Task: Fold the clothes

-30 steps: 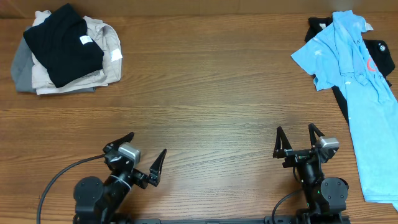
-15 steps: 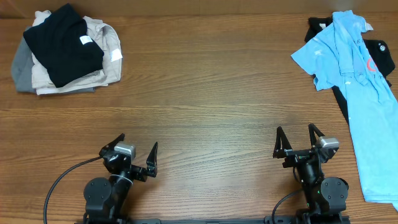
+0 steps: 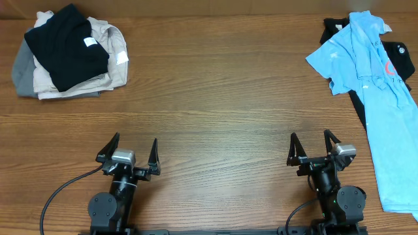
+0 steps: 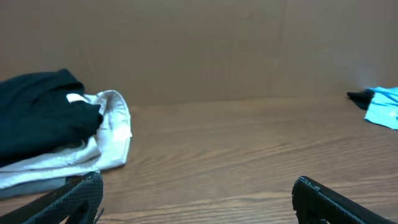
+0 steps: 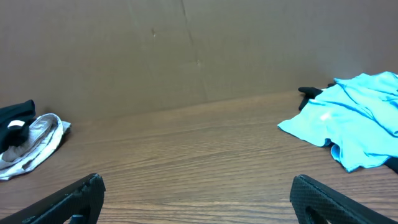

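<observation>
Sitting in the far left corner of the tabletop point(image 3: 215, 98), the folded pile of clothes point(image 3: 68, 52) is well apart from the left gripper point(image 3: 135, 138), spread and empty, while the right gripper point(image 3: 309, 134), likewise spread and empty, is nearer the unfolded blue polo point(image 3: 375, 85), which lies lengthwise along the right edge.

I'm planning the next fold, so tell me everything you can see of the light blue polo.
The light blue polo is soft fabric, short-sleeved, with a collar. It lies unfolded and rumpled along the table's right edge, collar toward the far side, hem toward the near side and partly out of frame. Its upper part rests on a black garment.
</observation>
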`<action>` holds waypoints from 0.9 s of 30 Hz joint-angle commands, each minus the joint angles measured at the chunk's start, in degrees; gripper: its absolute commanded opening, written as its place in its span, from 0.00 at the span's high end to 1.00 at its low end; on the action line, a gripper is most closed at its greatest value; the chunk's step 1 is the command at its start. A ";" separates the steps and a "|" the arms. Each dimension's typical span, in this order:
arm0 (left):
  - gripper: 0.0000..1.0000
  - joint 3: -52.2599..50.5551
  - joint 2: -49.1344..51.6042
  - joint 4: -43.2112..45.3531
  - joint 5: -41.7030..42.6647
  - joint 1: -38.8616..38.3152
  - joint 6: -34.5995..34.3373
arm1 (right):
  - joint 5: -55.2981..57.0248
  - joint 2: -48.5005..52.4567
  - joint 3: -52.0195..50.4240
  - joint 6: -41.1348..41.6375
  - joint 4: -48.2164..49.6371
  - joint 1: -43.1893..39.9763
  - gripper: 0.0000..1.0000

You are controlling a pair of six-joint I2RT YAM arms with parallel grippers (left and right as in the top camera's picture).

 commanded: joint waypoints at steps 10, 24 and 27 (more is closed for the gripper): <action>0.00 -0.70 -0.72 -3.76 -5.92 0.66 2.80 | -0.11 -0.68 -0.61 -0.22 0.28 -0.26 0.00; 0.00 -0.70 -0.70 -3.76 -5.90 1.46 2.78 | -0.11 -0.68 -0.61 -0.22 0.28 -0.26 0.00; 0.00 -0.70 -0.70 -3.76 -5.90 1.46 2.78 | -0.11 -0.68 -0.59 -0.22 0.28 -0.26 0.00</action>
